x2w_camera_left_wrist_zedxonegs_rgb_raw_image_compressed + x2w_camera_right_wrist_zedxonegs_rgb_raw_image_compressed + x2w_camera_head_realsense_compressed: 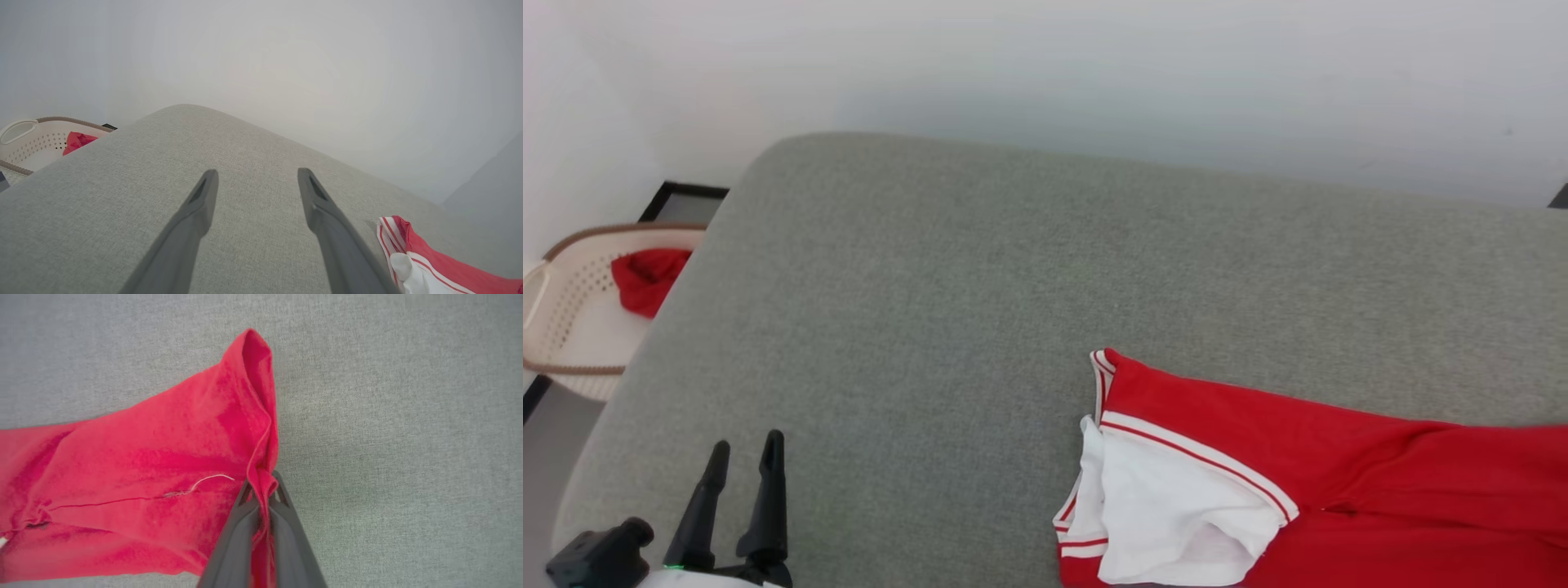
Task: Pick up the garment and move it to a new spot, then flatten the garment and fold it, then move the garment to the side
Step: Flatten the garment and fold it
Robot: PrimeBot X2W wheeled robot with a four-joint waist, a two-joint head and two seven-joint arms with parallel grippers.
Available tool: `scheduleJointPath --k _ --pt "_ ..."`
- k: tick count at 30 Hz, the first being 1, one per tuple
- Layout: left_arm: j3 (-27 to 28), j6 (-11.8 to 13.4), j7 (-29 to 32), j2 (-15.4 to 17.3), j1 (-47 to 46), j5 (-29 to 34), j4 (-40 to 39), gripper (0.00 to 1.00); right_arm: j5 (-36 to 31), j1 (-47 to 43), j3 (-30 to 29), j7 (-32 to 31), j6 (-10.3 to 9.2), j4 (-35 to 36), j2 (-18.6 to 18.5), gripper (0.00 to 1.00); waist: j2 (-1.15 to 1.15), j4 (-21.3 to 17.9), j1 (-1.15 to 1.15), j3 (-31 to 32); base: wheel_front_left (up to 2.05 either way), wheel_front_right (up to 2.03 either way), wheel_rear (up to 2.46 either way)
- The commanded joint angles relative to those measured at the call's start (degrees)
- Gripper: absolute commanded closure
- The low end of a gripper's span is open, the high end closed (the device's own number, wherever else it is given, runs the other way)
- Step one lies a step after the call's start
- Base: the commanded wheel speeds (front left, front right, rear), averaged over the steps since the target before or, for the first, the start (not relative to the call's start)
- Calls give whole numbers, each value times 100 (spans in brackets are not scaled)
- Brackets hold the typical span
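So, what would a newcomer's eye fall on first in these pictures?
First, the garment, bright red with a white sleeve, lying at the lower right of the grey cushion in the head view. In the right wrist view, the right fingers are shut on a red fold of it. At far left, a pale basket holds a small red cloth, and the left fingers stand open at lower left.
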State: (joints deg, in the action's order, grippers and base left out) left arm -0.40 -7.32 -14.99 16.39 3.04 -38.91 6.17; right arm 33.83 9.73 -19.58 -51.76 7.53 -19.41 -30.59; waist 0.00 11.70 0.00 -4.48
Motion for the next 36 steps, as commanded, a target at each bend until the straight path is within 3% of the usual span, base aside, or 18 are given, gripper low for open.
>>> scheduleJointPath --k 1,10,18,26,36 --pt "0 -25 -22 39 87 -18 5 0 35 10 73 -60 -8 134 -5 100 0 -99 0 118 0 0 0" --pt "88 -25 -22 62 319 60 -13 0 788 -233 467 -635 -7 1474 601 100 0 -115 0 419 0 0 0" --pt "-44 -25 -22 16 312 67 47 0 856 -125 1216 -827 -6 2338 1290 100 0 124 0 560 0 0 0" --pt "-300 -26 -22 -3 128 20 149 0 682 226 2077 -523 -6 2043 1820 100 0 507 0 588 0 0 0" --pt "-552 -25 -22 -58 -72 -18 250 0 421 600 2781 36 -6 1227 2057 100 0 917 0 527 0 0 0"
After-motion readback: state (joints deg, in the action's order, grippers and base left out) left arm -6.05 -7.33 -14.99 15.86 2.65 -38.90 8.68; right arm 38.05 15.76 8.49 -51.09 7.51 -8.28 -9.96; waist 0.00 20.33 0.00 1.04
